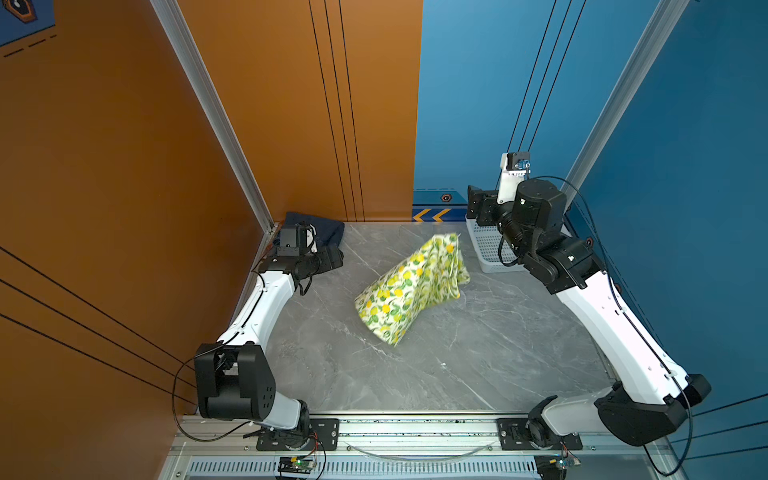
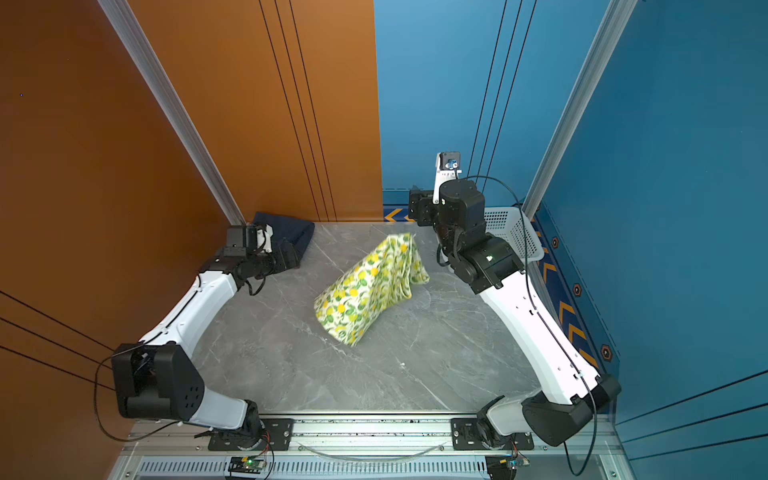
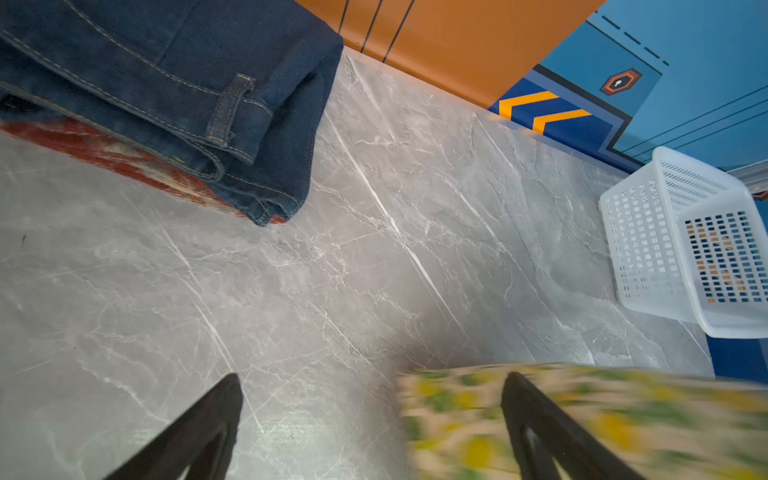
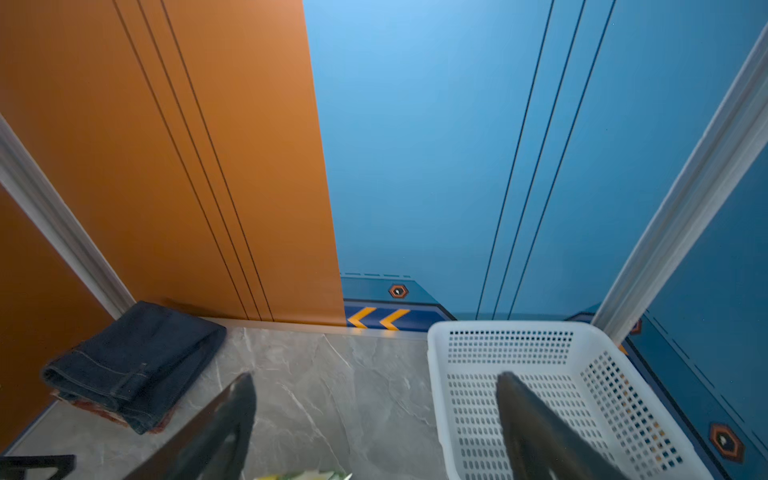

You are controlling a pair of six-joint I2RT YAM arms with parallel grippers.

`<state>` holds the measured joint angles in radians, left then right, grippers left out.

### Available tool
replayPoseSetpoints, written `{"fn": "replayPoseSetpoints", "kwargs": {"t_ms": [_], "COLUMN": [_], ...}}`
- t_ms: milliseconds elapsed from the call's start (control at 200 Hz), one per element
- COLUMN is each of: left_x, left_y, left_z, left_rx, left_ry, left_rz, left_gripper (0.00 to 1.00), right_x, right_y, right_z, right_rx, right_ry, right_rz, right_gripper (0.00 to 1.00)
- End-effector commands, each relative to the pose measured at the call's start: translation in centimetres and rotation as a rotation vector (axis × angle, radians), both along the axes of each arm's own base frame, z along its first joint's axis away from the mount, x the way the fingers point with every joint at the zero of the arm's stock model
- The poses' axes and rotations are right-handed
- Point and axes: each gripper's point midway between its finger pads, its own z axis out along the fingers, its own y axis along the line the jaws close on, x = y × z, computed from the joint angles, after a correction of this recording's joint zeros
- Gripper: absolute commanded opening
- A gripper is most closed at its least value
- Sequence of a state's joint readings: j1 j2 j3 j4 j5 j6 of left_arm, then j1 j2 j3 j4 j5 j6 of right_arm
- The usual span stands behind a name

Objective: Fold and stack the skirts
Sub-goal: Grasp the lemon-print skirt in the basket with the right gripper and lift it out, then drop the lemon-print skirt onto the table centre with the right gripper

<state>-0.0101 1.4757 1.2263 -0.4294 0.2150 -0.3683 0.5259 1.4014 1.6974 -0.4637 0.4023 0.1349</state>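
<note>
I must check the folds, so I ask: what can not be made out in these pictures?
plaid skirt: left wrist view, only a red edge shows under the denim skirt.
lemon skirt: left wrist view, blurred, cut by the frame edge.
basket: in a top view, right arm hides most.

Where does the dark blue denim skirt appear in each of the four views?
In a top view: denim skirt in the far left corner of the table.
In a top view: same corner, against the orange wall.
Left wrist view: folded, lying on the red plaid skirt.
Right wrist view: folded, by the orange wall, across from the white basket.
Shared landmark: the white basket, in all four.
</note>
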Motion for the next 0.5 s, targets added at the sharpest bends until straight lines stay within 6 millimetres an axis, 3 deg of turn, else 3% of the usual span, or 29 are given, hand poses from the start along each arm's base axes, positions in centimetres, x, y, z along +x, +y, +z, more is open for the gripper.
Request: {"fn": "replayPoseSetpoints", "kwargs": {"t_ms": [0,145,365,496], "left_x": [-0.1,0.1,0.4,0.6], "left_y": [-0.2,0.2,1.4,1.4], "left_z": [-0.2,-1.0,-2.0,-2.8], "left_rx": [-0.053,-0.08,-0.089,-0.104], "left_ry": [0.009,0.04,0.077,0.099], "left_rz": [0.005,0.025,0.06,0.061], "left_gripper": [0.98,0.98,0.99,1.0], "right_x": [-1.1,-3.8,-9.8,-10.8], "right_y": [-0.8,1.9,9.3,10.2], "right_z": [-7.1,-13.5,-24.0,-28.9], "right_rx": [-0.021,-0.041,-0.11,-0.126], "right_ry": [0.182,0.269,0.431,0.54], "right_rz": [-0.036,0.068,0.286,0.284], "right_gripper": [0.94,0.93,0.89,0.89]}}
